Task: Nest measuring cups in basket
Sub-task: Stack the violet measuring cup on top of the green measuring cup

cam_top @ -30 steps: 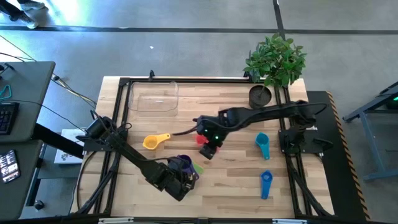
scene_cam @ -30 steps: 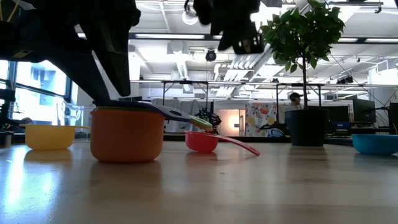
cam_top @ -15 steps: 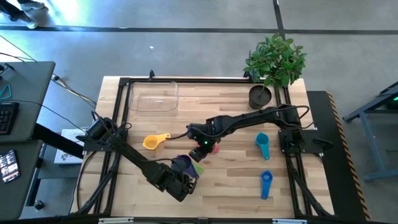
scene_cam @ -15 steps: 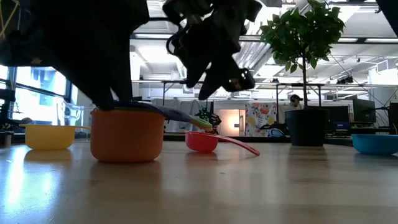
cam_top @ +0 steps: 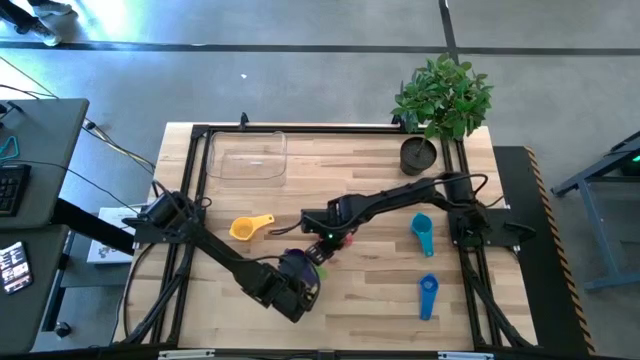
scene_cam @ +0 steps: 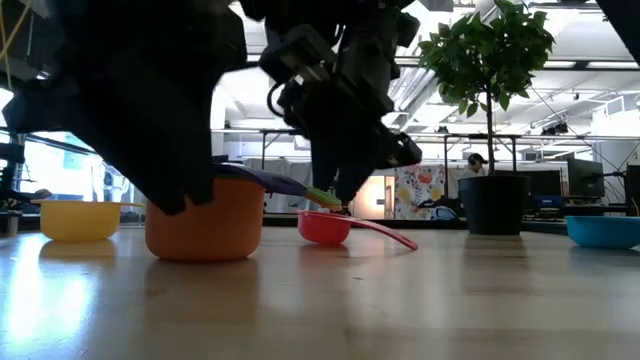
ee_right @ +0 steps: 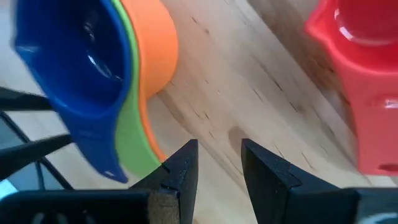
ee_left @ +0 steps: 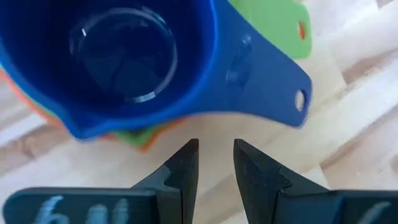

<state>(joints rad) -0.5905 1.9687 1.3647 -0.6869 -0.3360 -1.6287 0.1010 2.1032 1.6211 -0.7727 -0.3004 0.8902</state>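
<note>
Stack [cam_top: 298, 264] orange/green/blue mid-tabletop, basket [cam_top: 247, 157] well apart | left pincer [ee_left: 214, 163] beside it, right pincer [ee_right: 217, 163] near handles, both slightly parted, empty | we'd square jaws on handles before closing

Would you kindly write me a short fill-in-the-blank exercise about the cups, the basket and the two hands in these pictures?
1. The clear basket holds ____ measuring cups.
2. In the nested stack, the cup between the blue and the orange one is ____.
3. The right hand hangs over the table between the stack and the ____ cup.
4. The left hand grips ____.

Missing words: no; green; red; nothing
</note>
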